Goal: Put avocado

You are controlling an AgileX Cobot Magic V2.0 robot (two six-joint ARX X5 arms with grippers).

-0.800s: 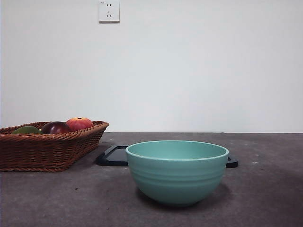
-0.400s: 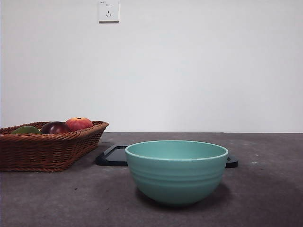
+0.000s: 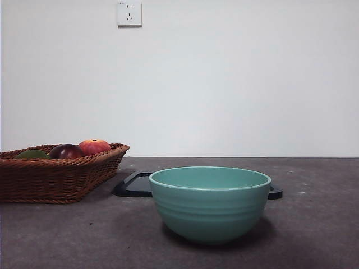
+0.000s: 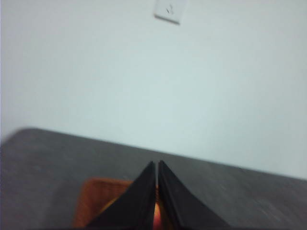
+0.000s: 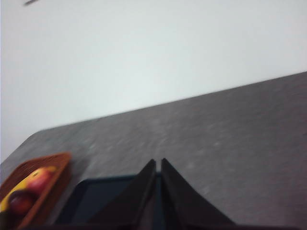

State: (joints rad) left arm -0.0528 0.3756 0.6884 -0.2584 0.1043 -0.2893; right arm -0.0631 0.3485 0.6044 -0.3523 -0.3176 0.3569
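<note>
Avocado [image 3: 32, 153]: dull olive-green, lying at the far left of the wicker basket [image 3: 56, 179], only its top showing above the woven rim in the front view; nothing grips it.
Dark red-purple fruit [image 3: 65, 151]: in the same basket, just to the right of the avocado and close against it.
Red-orange fruit [image 3: 94, 147]: next in the row, rising highest above the rim, beside the dark fruit.
Basket: brown, woven, low-walled, standing on the table's left side.
Bowl [image 3: 210, 203]: teal, ribbed, upright on the dark grey table [image 3: 314, 224], nearest the front camera and well apart from the basket; only its inner far wall shows from this low angle.
Black tray [image 3: 134, 184]: flat on the table behind the bowl, its ends showing on either side of it.
Wall socket [image 3: 129, 13]: white, high on the pale wall.
Left gripper [image 4: 158, 165]: raised above the basket, jaws pressed together with only a hairline gap, holding nothing; the picture is blurred.
Right gripper [image 5: 158, 164]: raised above the black tray, jaws likewise closed tip to tip and empty; basket and fruit show off to one side, blurred.
Front view: neither arm appears in it.
</note>
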